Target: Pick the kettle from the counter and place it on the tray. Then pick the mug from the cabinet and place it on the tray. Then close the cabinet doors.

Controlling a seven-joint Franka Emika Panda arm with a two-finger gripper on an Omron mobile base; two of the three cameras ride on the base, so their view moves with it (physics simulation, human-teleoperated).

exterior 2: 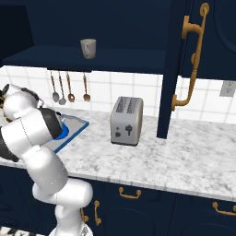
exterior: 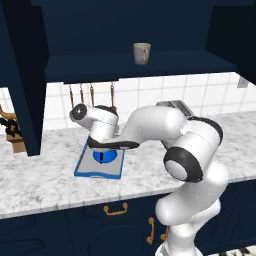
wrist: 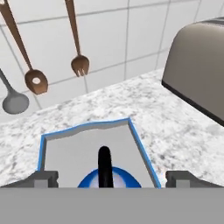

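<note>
Kettle: the blue kettle sits on the tray, directly under the robot's hand; in the hand view its blue top and black arched handle rise between the two finger tips.
Tray: the blue-rimmed grey tray lies flat on the counter, below the hanging utensils and to the left of the toaster.
Gripper: the gripper hangs just over the kettle; its tips stand wide apart, one on each side of the handle and clear of it, holding nothing.
Arm: the white arm bends low over the counter in the left base view, its wrist above the tray.
Mug: the grey-beige mug stands upright on the inner shelf of the cabinet, well above the tray; it also shows in the right base view.
Cabinet doors: both stand open; the left door swings out at the left of the left base view, the right door with its brass bar handle juts forward in the right base view.
Counter: the marbled counter carries the tray and the toaster.
Toaster: the silver toaster stands upright, right of the tray and apart from it.
Utensils: spoons, a ladle and a fork hang on the white tiled wall behind the tray.
</note>
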